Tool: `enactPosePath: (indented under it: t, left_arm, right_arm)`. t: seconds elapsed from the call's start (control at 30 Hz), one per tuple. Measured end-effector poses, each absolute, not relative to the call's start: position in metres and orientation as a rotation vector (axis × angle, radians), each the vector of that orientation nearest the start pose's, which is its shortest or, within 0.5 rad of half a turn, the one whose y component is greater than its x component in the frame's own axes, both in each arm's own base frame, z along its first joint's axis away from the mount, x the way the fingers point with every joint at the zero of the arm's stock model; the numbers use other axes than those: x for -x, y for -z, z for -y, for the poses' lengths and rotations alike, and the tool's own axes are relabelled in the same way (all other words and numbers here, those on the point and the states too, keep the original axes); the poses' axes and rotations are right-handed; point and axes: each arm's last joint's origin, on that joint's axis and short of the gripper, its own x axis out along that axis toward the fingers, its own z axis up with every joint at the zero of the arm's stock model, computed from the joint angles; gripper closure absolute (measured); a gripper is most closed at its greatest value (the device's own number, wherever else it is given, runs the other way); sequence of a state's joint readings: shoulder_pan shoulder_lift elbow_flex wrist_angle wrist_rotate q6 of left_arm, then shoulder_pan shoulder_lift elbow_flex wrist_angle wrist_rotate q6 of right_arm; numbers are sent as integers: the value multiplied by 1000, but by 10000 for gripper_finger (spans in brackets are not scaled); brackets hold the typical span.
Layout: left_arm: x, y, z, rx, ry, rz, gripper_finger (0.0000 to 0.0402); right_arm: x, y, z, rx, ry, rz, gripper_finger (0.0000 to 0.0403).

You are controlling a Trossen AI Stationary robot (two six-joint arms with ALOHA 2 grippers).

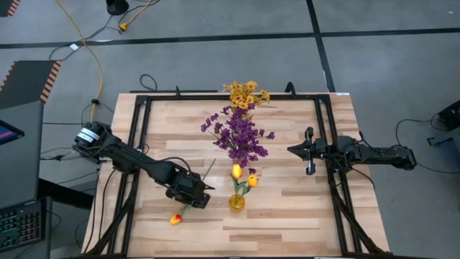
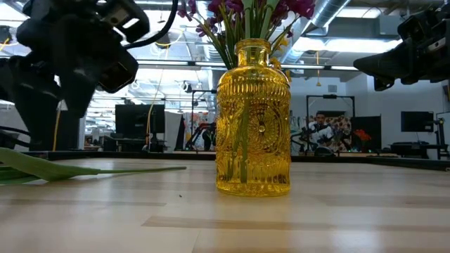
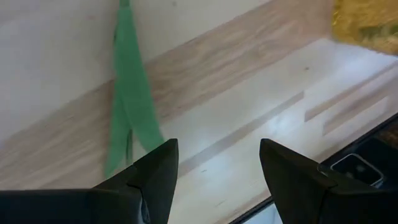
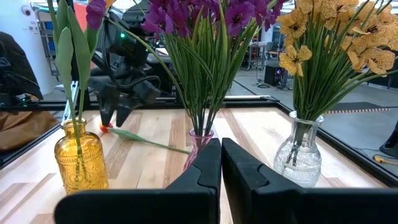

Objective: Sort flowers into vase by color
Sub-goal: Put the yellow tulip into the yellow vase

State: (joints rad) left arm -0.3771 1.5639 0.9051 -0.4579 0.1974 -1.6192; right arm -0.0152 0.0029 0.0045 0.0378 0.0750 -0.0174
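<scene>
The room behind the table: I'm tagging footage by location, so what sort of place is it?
Probably a robotics lab or workshop: exposed ceiling ducts, dark monitors on benches, and a person seated among equipment.

Robotics lab, exposed ceiling ducts [image 2: 337,14], monitors [image 2: 133,119], floor cables [image 1: 86,50]

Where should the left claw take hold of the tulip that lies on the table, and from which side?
Best on the bare green stem of the lying tulip, about halfway along, coming straight down from above. The stem rests flat on the table and runs diagonally, so the fingers should straddle it crosswise. The orange bloom looks soft, and the leaf is thin and floppy. The left claw, open, hangs just over that stem.
</scene>
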Motion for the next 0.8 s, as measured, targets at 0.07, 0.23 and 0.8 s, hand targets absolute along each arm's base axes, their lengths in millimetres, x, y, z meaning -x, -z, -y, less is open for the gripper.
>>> enactPosePath:
  t: [0.07,0.23,0.8]
  left_arm:
    - [-269,-179,112,1287,-508,-1228,189]
    - [-270,-178,110,1241,-528,-1179,189]
    - [-263,-163,108,980,-641,-1176,189]
  right_arm:
    - [-97,-168,4,16,91,39,360]
    - [-97,-168,4,16,90,39,360]
    - [-97,-168,4,16,90,38,360]
